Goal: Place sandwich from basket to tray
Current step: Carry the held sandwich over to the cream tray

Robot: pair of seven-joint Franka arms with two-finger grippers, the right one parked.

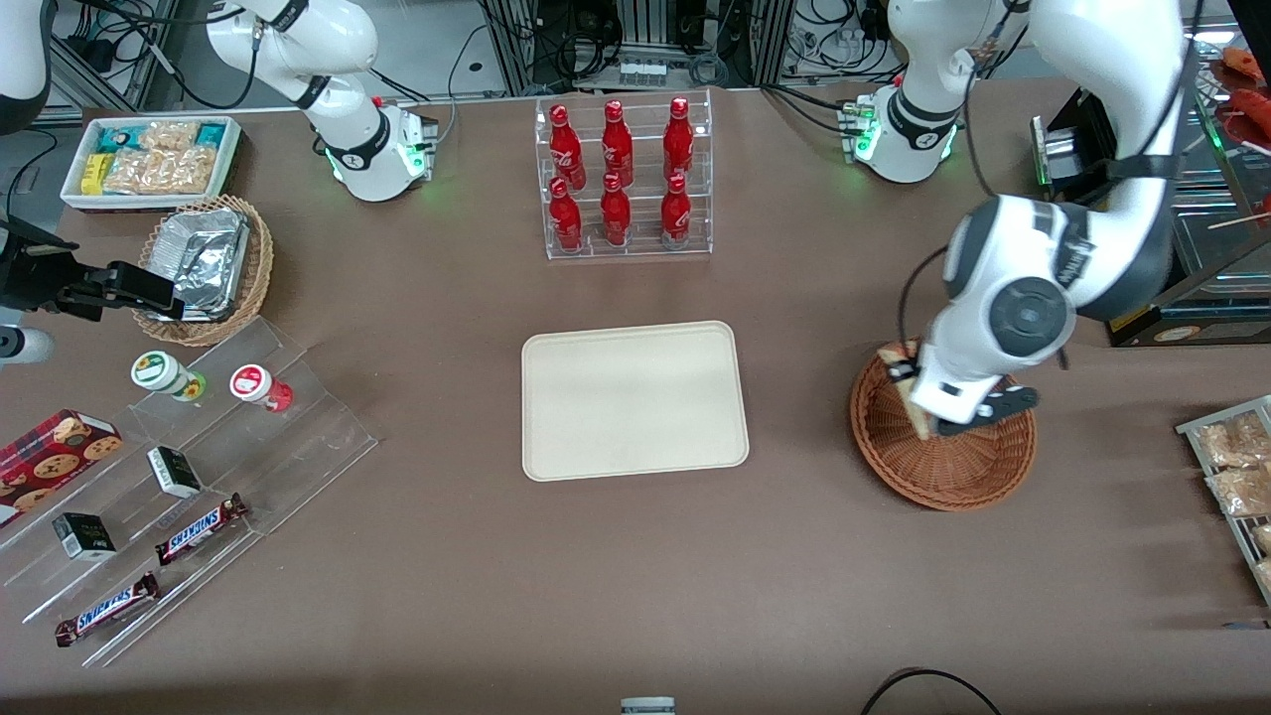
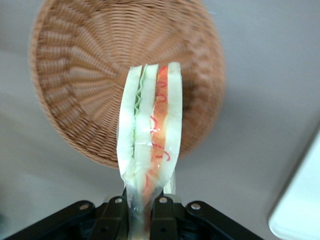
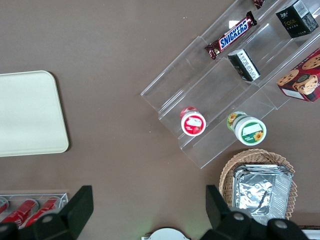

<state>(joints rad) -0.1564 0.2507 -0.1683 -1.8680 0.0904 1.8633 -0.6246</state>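
Sandwich (image 1: 912,389) is hanging above the basket (image 1: 943,467), lifted clear of the weave, with the gripper (image 1: 928,412) clamped on its narrow end. In the wrist view the two black fingers (image 2: 162,215) are pressing together on the wrapped point of the sandwich (image 2: 150,135), whose white bread, green and orange-red layers are facing the camera edge-on; the round basket (image 2: 75,75) is showing beneath it, with nothing lying in the part that can be seen.

In the front view the basket is sitting at the right of the frame, and the tray (image 1: 634,399) is lying at the centre, bare on top. Between the tray's right rim and the basket's left rim a wide strip of brown table (image 1: 794,298) is lying open. More open table is stretching across the lower part of the frame, nearer the camera than the tray.

Above the tray in the frame, a clear rack (image 1: 626,179) is holding six red bottles (image 1: 616,149) with white script that is too small to read. At the lower left, clear stepped shelves (image 1: 199,467) are carrying two bars (image 1: 199,529) reading "SNICKERS", two small dark boxes, two round tubs and a red cookie box (image 1: 55,455). At the upper left a tan basket of foil (image 1: 204,263) is sitting just below a white bin of snack packets (image 1: 149,159). A rack with bagged snacks (image 1: 1236,467) is showing at the right edge.
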